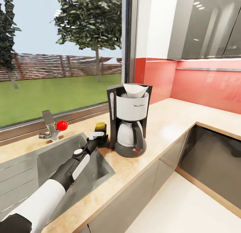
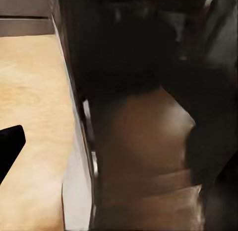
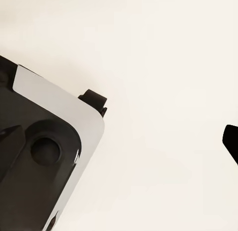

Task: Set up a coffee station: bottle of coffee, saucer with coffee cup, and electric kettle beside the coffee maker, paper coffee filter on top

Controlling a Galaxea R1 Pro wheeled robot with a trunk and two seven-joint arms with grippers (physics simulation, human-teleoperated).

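Observation:
The coffee maker (image 1: 130, 126) stands on the kitchen countertop (image 1: 170, 126) by the window, and the white paper coffee filter (image 1: 135, 89) sits in its top. Just left of it stands the bottle of coffee (image 1: 100, 126), dark with a yellowish top. My left gripper (image 1: 100, 138) is at the bottle's near side, open. In the left wrist view the brown bottle (image 2: 144, 156) looms very close, and one black fingertip (image 2: 10, 146) stays apart from it over bare wood. One dark fingertip (image 3: 231, 141) of my right gripper shows over pale floor.
A grey inset sink (image 1: 63, 161) lies under my left arm, with a faucet (image 1: 50, 127) and red knob (image 1: 62, 125) behind it. Red backsplash and grey wall cabinets line the right. The counter turns a corner at right, above dark cabinet fronts.

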